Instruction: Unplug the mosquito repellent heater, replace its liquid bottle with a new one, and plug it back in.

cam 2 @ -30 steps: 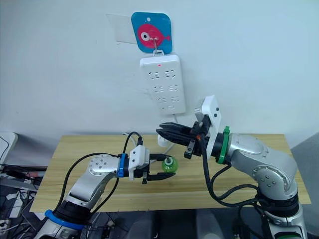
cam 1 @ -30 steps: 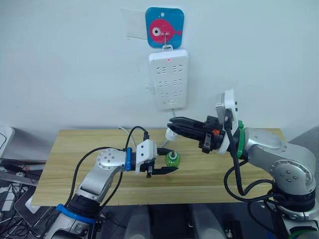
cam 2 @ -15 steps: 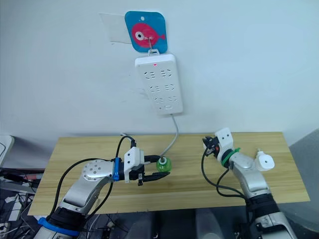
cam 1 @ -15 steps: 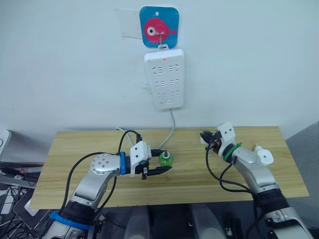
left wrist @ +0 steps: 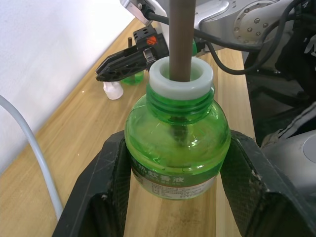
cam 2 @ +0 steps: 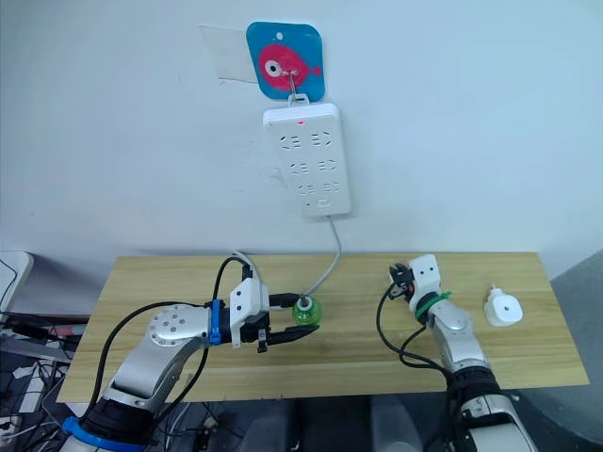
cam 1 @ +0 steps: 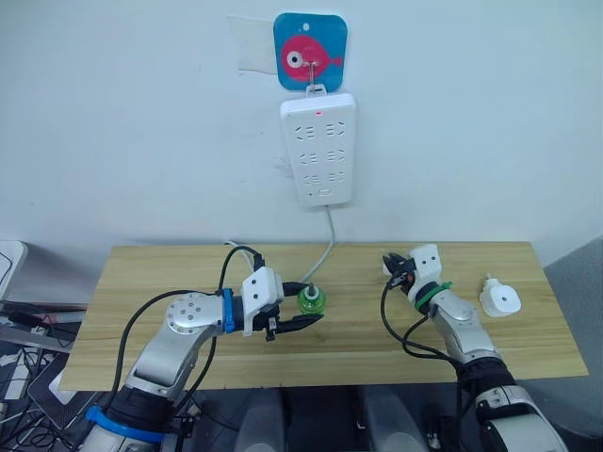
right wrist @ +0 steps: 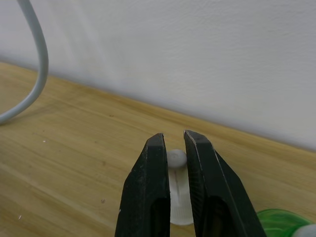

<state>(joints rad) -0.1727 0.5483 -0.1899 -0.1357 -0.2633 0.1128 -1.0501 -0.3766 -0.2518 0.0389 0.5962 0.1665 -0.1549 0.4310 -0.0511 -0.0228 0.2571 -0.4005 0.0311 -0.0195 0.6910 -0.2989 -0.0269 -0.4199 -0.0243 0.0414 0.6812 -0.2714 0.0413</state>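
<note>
heater (cam 1: 500, 300) now lying on table (cam 1: 141, 282), off right arm | left jaws clamp green bottle (left wrist: 176, 143); right nearly closed

Label (left wrist: 174, 183) seen on green bottle (left wrist: 177, 143): white band with rows of small dark print, characters too small and blurred to be read. Fish picture, pink on blue, seen on wall hook plate (cam 1: 311, 52); no lettering made out on it. Power strip (cam 1: 319, 149): socket slots and red indicator light seen, no brand or rating readable. No other text, number or sign readable.
</note>
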